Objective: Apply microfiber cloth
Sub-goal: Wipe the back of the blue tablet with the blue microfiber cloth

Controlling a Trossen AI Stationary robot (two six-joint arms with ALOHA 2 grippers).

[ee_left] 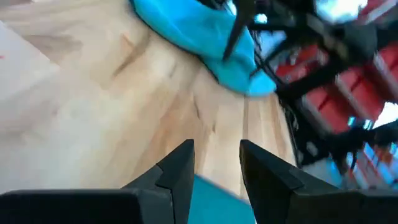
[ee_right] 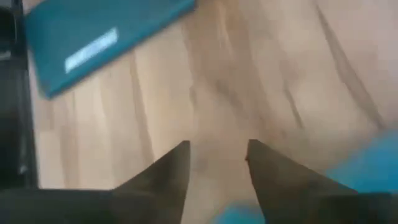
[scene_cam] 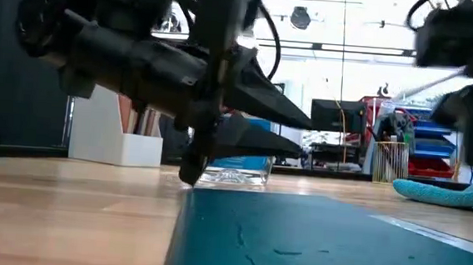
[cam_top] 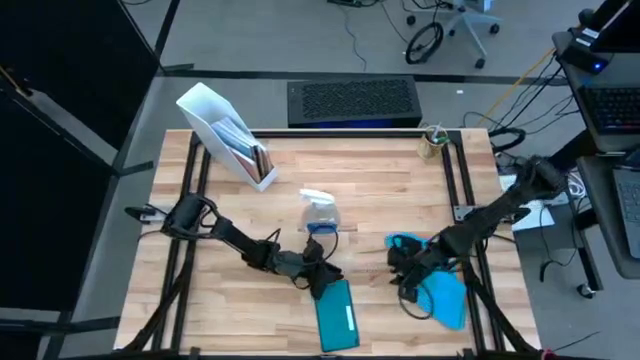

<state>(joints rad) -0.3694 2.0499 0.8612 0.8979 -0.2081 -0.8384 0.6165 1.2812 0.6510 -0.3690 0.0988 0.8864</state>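
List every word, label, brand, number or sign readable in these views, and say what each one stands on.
No text can be read in any view.
Tablet: a pale strip on its teal face, too blurred to read, also in the right wrist view.
Spray bottle: no legible label.
White file holder: the papers inside are too small to read.
Microfiber cloth: plain, no marking.

wooden table [cam_top: 210,290], microfiber cloth [cam_top: 445,295], tablet [cam_top: 337,315], spray bottle [cam_top: 320,212]

Even overhead light, blurred wrist views, backlit low view
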